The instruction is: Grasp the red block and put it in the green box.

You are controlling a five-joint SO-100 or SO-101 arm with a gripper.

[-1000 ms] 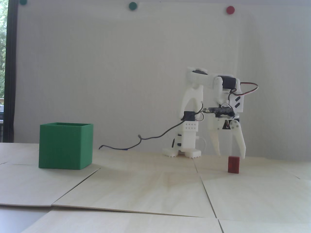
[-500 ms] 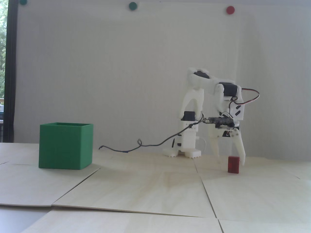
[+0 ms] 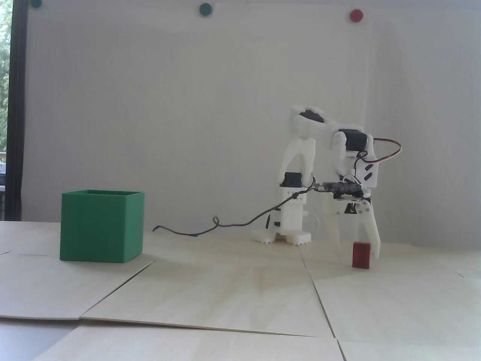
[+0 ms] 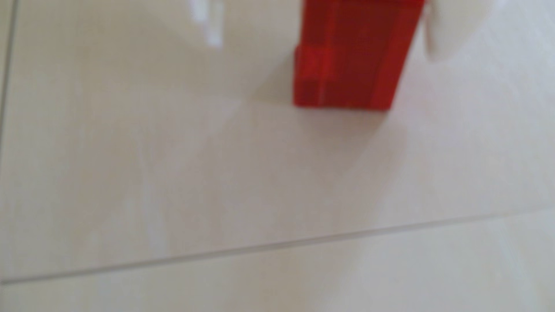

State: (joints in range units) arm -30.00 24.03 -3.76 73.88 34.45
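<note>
Red block and green box
Red block point(image 3: 361, 255) upright on the counter point(image 3: 225, 285), right; green box point(image 3: 101, 225) open-topped, well apart, left.

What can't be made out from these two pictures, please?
- Inside of the green box: hidden by its own walls in the fixed view.
- Top of the red block: cut off by the wrist view's upper edge, and blurred.
- Whether the open gripper touches the block: too small and soft in the fixed view.

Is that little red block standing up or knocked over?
Standing upright: the small dark-red rectangular block rests on its base on the pale wooden table, taller than wide.
</note>
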